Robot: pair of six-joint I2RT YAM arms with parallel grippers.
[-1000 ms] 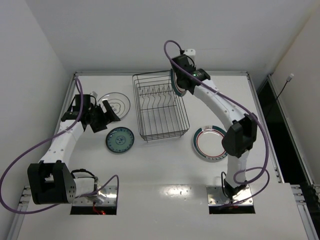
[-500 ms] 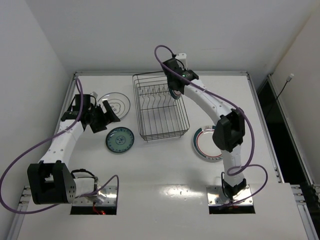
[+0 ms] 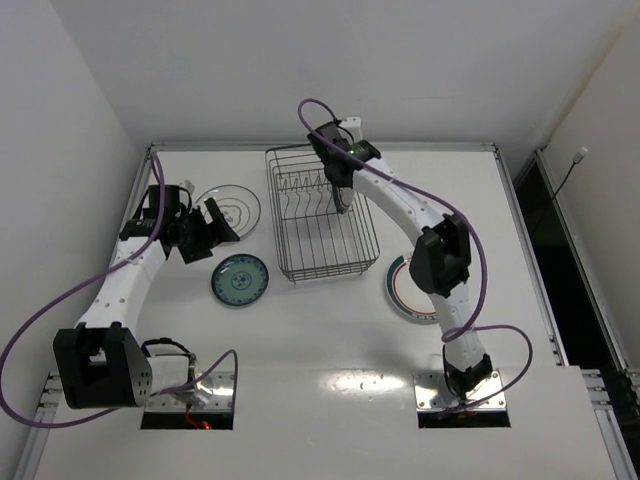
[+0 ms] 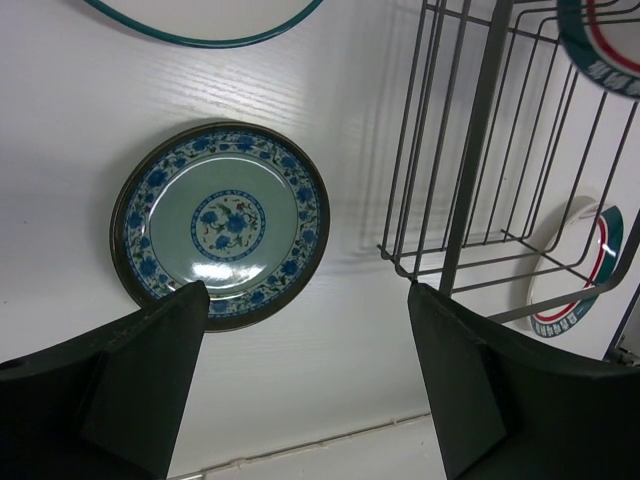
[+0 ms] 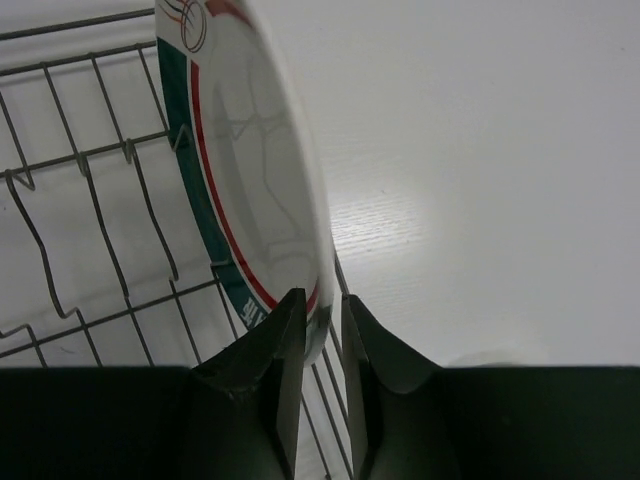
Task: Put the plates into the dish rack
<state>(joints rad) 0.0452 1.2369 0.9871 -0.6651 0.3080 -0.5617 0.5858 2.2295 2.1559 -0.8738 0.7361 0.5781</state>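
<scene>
My right gripper (image 3: 340, 188) is just opening around the rim of a white plate with a green rim and red ring (image 5: 250, 170). The plate is on edge over the back of the dark wire dish rack (image 3: 315, 240), beside the upright prongs (image 5: 100, 200). A second green-rimmed plate (image 3: 405, 290) lies flat right of the rack, partly behind my right arm. My left gripper (image 3: 205, 235) is open and empty between the white line-pattern plate (image 3: 232, 208) and the small teal patterned plate (image 3: 240, 280). The teal plate (image 4: 220, 225) lies just ahead of my left fingers.
White walls close in the table at the back and left. The table's right edge drops off past the second plate. The rack's left wall (image 4: 480, 150) stands close to my left gripper's right finger.
My right arm has swung left with the plate, from the rack's back right corner to over its inside. My left arm has not moved.
</scene>
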